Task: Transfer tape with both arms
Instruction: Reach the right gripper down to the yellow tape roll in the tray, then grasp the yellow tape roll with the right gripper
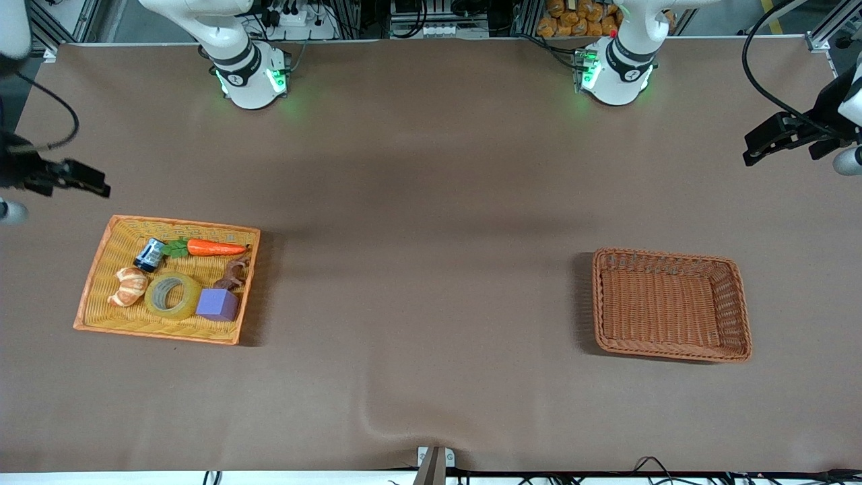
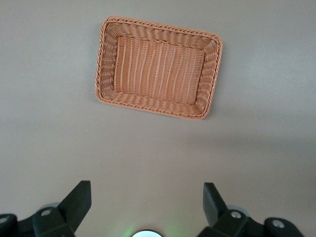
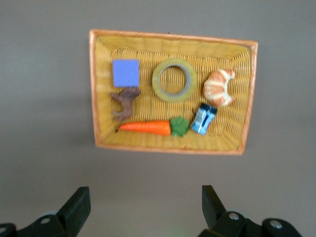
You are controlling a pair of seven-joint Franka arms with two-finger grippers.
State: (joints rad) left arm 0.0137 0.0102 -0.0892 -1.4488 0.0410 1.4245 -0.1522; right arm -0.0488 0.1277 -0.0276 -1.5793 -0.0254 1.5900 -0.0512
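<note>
The tape (image 1: 173, 296), a translucent yellow ring, lies flat in the yellow basket (image 1: 98, 279) at the right arm's end of the table, between a croissant (image 1: 128, 286) and a purple cube (image 1: 217, 304). It also shows in the right wrist view (image 3: 174, 80). My right gripper (image 1: 97, 186) is open and empty, high over the table beside that basket; its fingers (image 3: 74, 210) frame bare table. My left gripper (image 1: 754, 153) is open and empty, high over the left arm's end of the table; its fingers (image 2: 76, 205) frame bare table too.
The yellow basket also holds a carrot (image 1: 209, 248), a blue can (image 1: 149, 254) and a brown figurine (image 1: 234, 273). An empty brown wicker basket (image 1: 739, 296) sits at the left arm's end, seen too in the left wrist view (image 2: 101, 74). The brown table lies between the baskets.
</note>
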